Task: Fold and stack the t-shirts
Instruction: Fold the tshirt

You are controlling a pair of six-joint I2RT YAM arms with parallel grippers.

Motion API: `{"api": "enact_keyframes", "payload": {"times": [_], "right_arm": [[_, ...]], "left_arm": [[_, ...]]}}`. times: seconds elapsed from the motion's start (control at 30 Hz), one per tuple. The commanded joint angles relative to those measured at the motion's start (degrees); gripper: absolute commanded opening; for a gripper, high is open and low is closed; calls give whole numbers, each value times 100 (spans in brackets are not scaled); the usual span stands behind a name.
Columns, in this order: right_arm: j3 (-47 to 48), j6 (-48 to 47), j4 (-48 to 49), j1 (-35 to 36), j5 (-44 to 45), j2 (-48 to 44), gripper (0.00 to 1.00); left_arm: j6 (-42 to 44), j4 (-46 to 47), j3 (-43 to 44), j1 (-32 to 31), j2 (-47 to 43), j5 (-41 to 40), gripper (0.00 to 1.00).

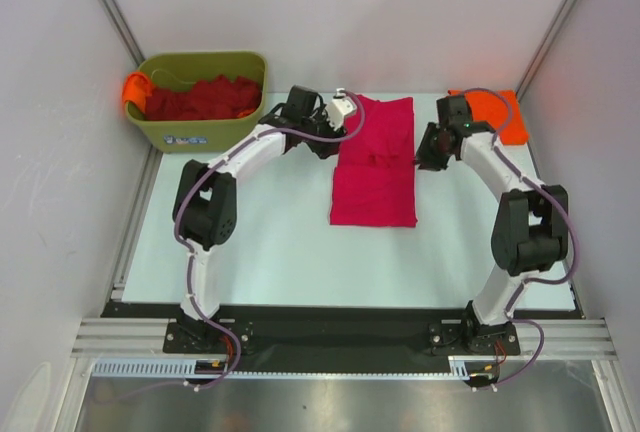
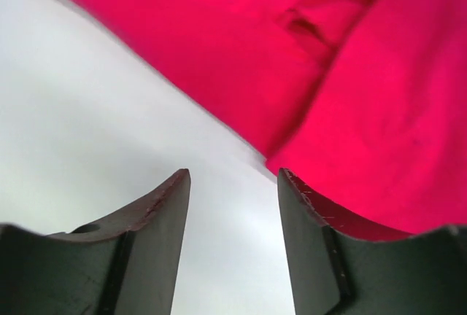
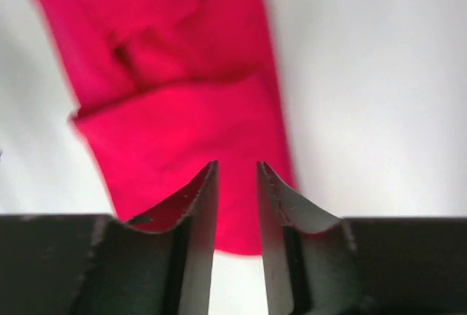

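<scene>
Left gripper (image 2: 233,178) and right gripper (image 3: 237,168) both have jaws apart and empty. Each should pinch the crimson t-shirt's (image 1: 373,167) side edges about midway along, probably for a crosswise fold.

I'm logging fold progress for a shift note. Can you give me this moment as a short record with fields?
pink t-shirt: folded into a long strip, flat on the table, mid-table
orange t-shirt: folded, far right corner, partly behind the right arm
bin: far left, holds dark red t-shirts; orange cloth over its rim
left end effector: open, empty, at the pink t-shirt's left edge
right end effector: slightly open, empty, at its right edge
</scene>
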Motion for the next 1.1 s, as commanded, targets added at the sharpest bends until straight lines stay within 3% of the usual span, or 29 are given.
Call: {"api": "enact_keyframes", "payload": {"times": [0.0, 0.13, 0.33, 0.53, 0.73, 0.93, 1.07], "right_arm": [[-745, 50, 602, 402, -601, -370, 30], [-931, 289, 349, 455, -525, -308, 26], [-2073, 263, 366, 596, -497, -932, 34], [-2891, 377, 761, 499, -638, -986, 31], [-3024, 193, 753, 420, -524, -1064, 31], [-3208, 157, 533, 587, -427, -1600, 41], [-3463, 192, 656, 570, -365, -1715, 45]], "left_arm": [[49, -727, 123, -35, -427, 1057, 56], [1003, -1763, -97, -333, -453, 1602, 50], [2473, -3013, -448, -729, -568, 2000, 51], [2423, -2355, -1213, -993, -621, 1244, 51], [2519, -2126, -1670, -1169, -813, 726, 52], [2686, -1714, -2074, -1415, -1069, 260, 56], [2607, -1178, -2311, -1503, -1025, 40, 54]]}}
